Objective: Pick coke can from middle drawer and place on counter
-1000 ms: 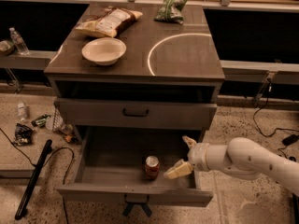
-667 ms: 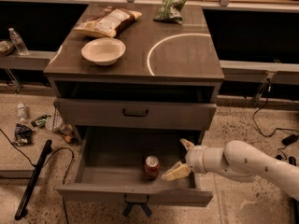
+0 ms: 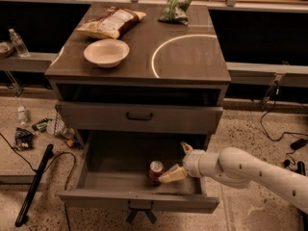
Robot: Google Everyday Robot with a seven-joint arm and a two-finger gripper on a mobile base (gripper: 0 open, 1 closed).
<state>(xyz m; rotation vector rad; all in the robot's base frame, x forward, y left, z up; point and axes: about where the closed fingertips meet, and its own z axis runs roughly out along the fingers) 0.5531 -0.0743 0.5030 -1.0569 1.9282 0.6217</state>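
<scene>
Since a second ago the gripper [image 3: 172, 161] has crept leftward; its lower finger now reaches the coke can [image 3: 155, 171], which has not shifted.

Floor, far left: one clear bottle [image 3: 18, 42] upright on a ledge at 9 o'clock of the cabinet, scattered litter [image 3: 24, 137] below it, and one black pole [image 3: 33, 184] lying with a cable.

Counter [image 3: 139, 69]: one chip bag [image 3: 111, 22] at 11 o'clock, print not readable. One white bowl [image 3: 106, 52] at 9 o'clock, near the left edge. One green bag [image 3: 175, 5] at 1 o'clock by the back edge, print not readable. White arc [image 3: 166, 44] across the right half, at 3 o'clock; that half is otherwise bare wood grain.

Drawers, two counted. Upper drawer [image 3: 96, 117] shut, with a black handle. Middle drawer [image 3: 110, 170] pulled out, low side walls, bare grey floor across the left half.

Coke can: one, upright on the drawer floor at 5 o'clock, close behind the front panel. Red body, silver top; script cannot be read.

Gripper: inside the drawer at 3 o'clock of the can, its two fingers spread wide, one pointing up toward 12, the other angled down toward 8 with its tip at the can's right side. Nothing is held between them. White arm [image 3: 260, 170] enters over the drawer's right wall from 4 o'clock.

Floor, right: dark cables [image 3: 284, 134].
</scene>
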